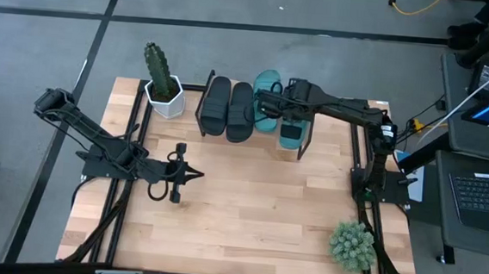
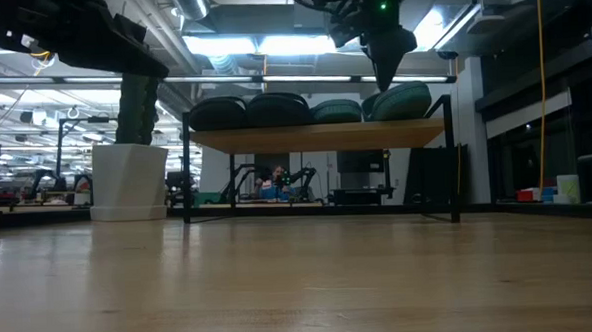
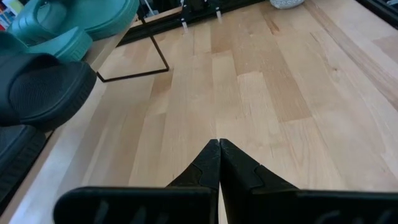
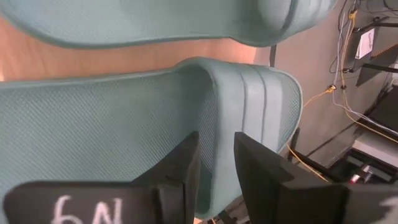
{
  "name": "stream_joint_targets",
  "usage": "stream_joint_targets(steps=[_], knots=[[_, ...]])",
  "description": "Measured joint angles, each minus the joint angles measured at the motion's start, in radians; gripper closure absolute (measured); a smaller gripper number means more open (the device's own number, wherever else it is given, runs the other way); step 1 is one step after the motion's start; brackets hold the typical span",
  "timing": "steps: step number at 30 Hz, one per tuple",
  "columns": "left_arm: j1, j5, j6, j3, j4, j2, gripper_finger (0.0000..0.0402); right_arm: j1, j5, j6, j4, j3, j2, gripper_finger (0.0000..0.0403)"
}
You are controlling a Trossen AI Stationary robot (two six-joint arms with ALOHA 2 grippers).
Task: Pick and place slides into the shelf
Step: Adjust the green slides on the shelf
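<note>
At the last teal slide (image 4: 124,118) on the shelf (image 1: 300,145), right gripper (image 4: 214,174) half-closed across its strap beside its twin. Risky: lifting away snagged drags it off. Left gripper (image 3: 219,163) shut, empty, parked over the table (image 1: 248,206).

Four slides (image 1: 229,108) side by side on the shelf (image 2: 315,137)

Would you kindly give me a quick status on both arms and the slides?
Left gripper shut, empty, waiting over the table. Right gripper over the shelf, jaws astride the last teal slide's strap. Two black slides and other teal slide shelved. Nothing in the way.
</note>
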Motion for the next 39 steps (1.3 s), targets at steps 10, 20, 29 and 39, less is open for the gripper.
stream_joint_targets(steps=[10, 20, 29, 39], knots=[[0.0, 0.0, 0.0, 0.0, 0.001, 0.0, 0.0401, 0.0, 0.029, -0.004, 0.0, 0.0, 0.002, 0.0303], [0.0, 0.0, 0.0, 0.0, 0.003, 0.0, 0.0401, -0.006, 0.136, -0.002, 0.018, -0.099, 0.007, 0.0303], [0.0, 0.0, 0.0, 0.0, 0.003, 0.0, 0.0401, -0.006, 0.153, 0.0, 0.083, -0.129, 0.007, 0.0306], [0.0, 0.0, 0.0, 0.0, 0.003, 0.0, 0.0401, -0.006, 0.171, 0.0, 0.108, -0.129, 0.007, 0.039]])
